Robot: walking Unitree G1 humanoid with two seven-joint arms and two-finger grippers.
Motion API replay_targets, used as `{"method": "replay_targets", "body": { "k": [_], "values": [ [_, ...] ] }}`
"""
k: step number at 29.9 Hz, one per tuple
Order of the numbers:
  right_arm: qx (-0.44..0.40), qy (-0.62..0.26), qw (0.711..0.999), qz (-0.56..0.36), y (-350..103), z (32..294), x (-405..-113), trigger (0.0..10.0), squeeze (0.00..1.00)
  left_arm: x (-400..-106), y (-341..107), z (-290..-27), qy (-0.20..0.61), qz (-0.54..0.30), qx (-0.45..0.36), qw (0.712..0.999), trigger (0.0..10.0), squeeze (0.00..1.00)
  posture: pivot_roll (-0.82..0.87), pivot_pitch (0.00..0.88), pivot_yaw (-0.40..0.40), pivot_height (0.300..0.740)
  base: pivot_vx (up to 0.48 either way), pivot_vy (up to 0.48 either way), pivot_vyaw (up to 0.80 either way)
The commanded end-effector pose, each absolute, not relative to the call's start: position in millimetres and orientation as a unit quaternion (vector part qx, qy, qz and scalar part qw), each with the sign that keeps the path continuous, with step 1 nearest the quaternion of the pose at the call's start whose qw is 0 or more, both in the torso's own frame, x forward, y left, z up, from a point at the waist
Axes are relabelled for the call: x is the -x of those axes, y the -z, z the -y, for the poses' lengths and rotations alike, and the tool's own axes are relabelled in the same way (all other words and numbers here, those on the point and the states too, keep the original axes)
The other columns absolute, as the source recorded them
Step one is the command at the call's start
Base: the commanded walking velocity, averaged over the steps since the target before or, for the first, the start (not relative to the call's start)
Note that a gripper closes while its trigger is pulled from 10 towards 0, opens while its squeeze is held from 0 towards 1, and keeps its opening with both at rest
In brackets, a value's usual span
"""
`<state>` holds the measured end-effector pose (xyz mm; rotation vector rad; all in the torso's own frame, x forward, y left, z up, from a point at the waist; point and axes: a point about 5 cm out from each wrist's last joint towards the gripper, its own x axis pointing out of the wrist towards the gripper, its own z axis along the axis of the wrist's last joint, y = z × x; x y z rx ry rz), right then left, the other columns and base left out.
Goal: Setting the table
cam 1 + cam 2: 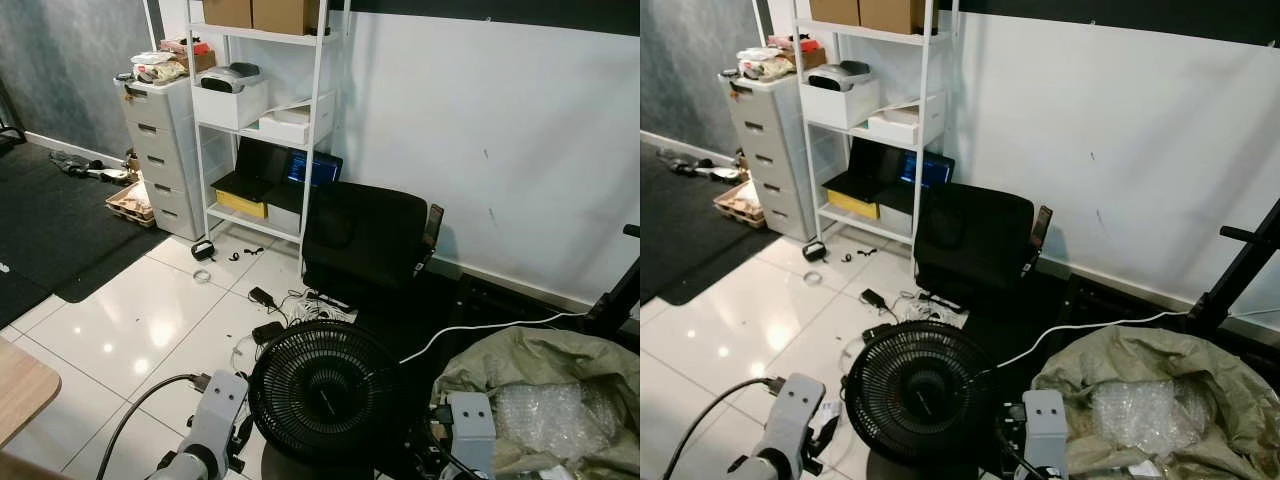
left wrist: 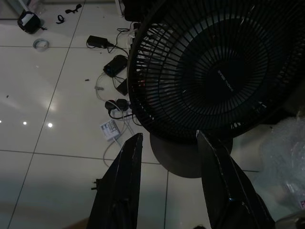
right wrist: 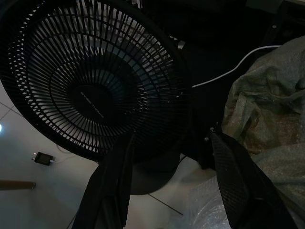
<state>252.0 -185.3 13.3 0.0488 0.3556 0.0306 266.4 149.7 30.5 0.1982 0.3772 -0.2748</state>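
Both grippers, left and right, are hanging spread and empty over the fan; it's likely searching, needing to turn toward the table.

Head views bright with floor tiles glaring; wrist views dim, perhaps shaded.

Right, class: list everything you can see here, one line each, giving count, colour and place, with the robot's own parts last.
Fan: one, black, on the floor just ahead.
Chair: one, black, behind the fan by the wall.
Shelf: one, white, against the wall.
Drawers: one, grey, left of the shelf.
Sack: one, olive, right of the fan.
Chargers: several, black, on the tiles.
Left tool: black, open, facing the fan.
Right tool: black, open, facing the fan.
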Motion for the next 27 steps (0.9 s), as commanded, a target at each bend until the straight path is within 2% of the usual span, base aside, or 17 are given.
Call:
{"method": "replay_targets", "body": {
  "k": [1,27],
  "values": [
    [-0.027,-0.010,0.983,-0.183,-9.2,186.7,-249.2,10.0,0.00,-264.0,-26.2,-150.0,0.138,-0.194,-0.100,0.966,10.0,0.00,0.03,0.022,0.045,0.740,0.000,0.000,0.00],
    [-0.027,-0.010,0.983,-0.184,-8.9,186.5,-248.5,10.0,0.00,-263.0,-25.1,-149.5,0.139,-0.196,-0.101,0.965,10.0,0.00,0.03,0.028,0.046,0.740,0.000,0.000,0.00]
  ]
}}
